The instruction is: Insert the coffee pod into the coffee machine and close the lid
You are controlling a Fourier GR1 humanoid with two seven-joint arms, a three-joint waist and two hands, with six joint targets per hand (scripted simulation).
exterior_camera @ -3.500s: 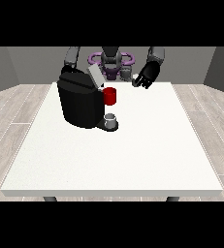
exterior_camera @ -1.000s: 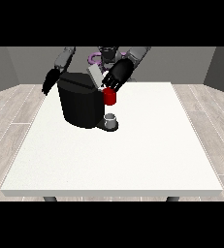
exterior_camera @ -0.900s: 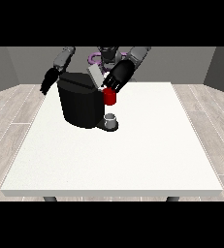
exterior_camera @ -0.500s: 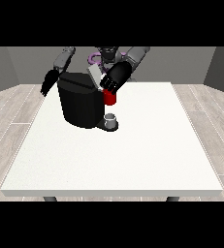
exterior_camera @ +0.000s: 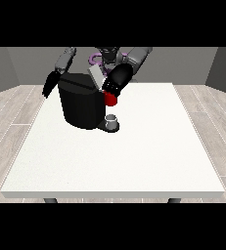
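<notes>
You have the black coffee machine point(exterior_camera: 81, 103) standing on the white table point(exterior_camera: 134, 161), toward its far side and at the view's left of centre. Its grey lid point(exterior_camera: 96, 76) is tilted up from the top of the body, so the machine is open.

Look at the hand at the view's right point(exterior_camera: 115, 84): it reaches in from the robot at the top and sits against the upper front corner of the machine, just below the raised lid. It is directly above a red thing at the machine point(exterior_camera: 111, 99) and touches or overlaps it from this angle. You cannot tell from this view whether its fingers are curled or straight, or whether they hold anything.

The hand at the view's left point(exterior_camera: 50, 84) hangs beside the far left edge of the machine, close to it, over the table's far left corner, pointing downward. How its fingers lie cannot be told either.

On the machine's base, in front of the body and under the red thing, stands a small grey thing point(exterior_camera: 112, 120); you cannot tell whether it is the pod. The pod itself does not plainly show anywhere in this view
</notes>
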